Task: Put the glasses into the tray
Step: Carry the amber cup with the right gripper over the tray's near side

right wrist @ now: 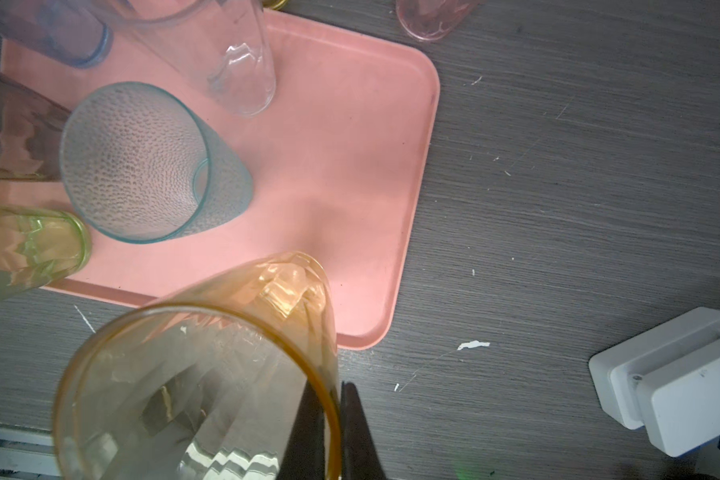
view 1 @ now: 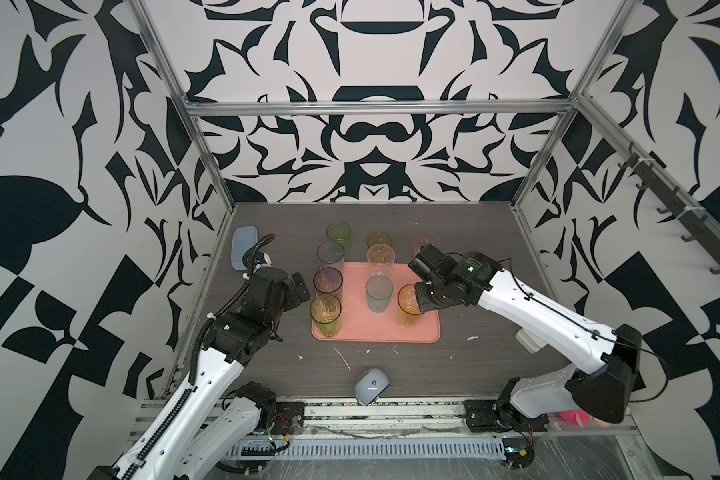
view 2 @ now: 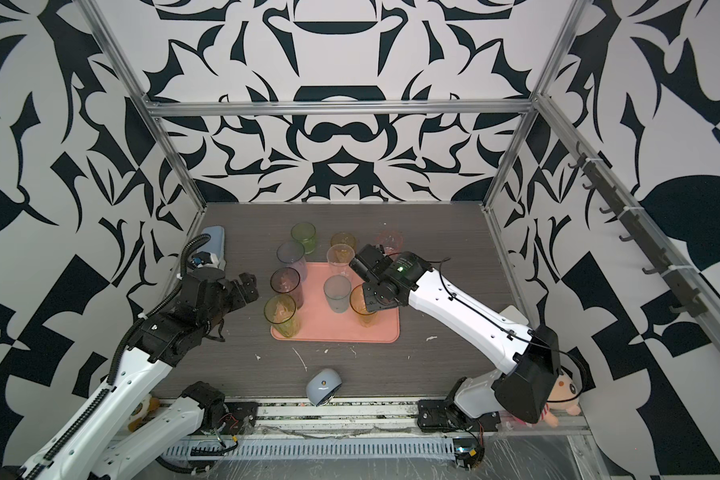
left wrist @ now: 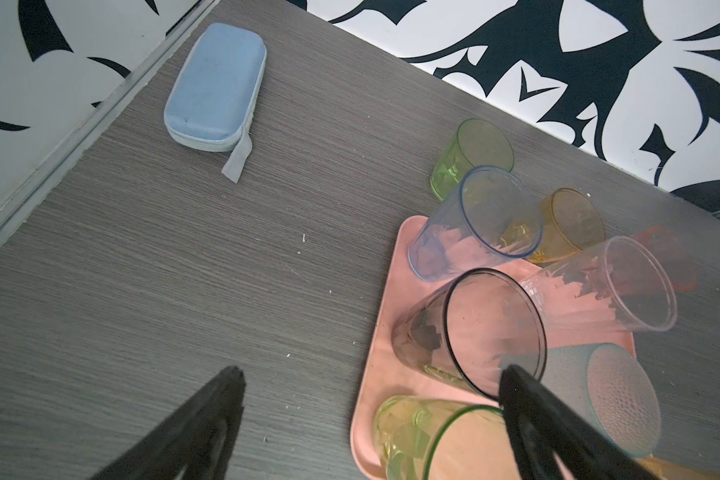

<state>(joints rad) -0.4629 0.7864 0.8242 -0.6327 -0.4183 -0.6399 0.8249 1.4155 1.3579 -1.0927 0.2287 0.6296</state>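
Observation:
The salmon-pink tray (view 1: 391, 330) lies mid-table. My right gripper (right wrist: 329, 386) is shut on the rim of a tall orange glass (view 1: 408, 305), one finger inside and one outside, with the glass's base over the tray's near right part. A teal glass (view 1: 379, 293), a clear glass (view 1: 380, 255), a blue glass (view 1: 330, 253), a grey glass (view 1: 328, 280) and a tall green glass (view 1: 326, 313) stand on the tray. Behind the tray, on the table, are a short green glass (view 1: 339, 235), an amber glass (view 1: 379, 240) and a pink glass (view 1: 425, 241). My left gripper (left wrist: 375, 370) hangs open and empty by the tray's left edge.
A pale-blue zip case (left wrist: 215, 87) lies at the far left by the wall frame. A pale-blue mouse-like object (view 1: 371, 386) sits near the front edge. A white box (right wrist: 674, 374) stands right of the tray under my right arm. Frame posts bound the table.

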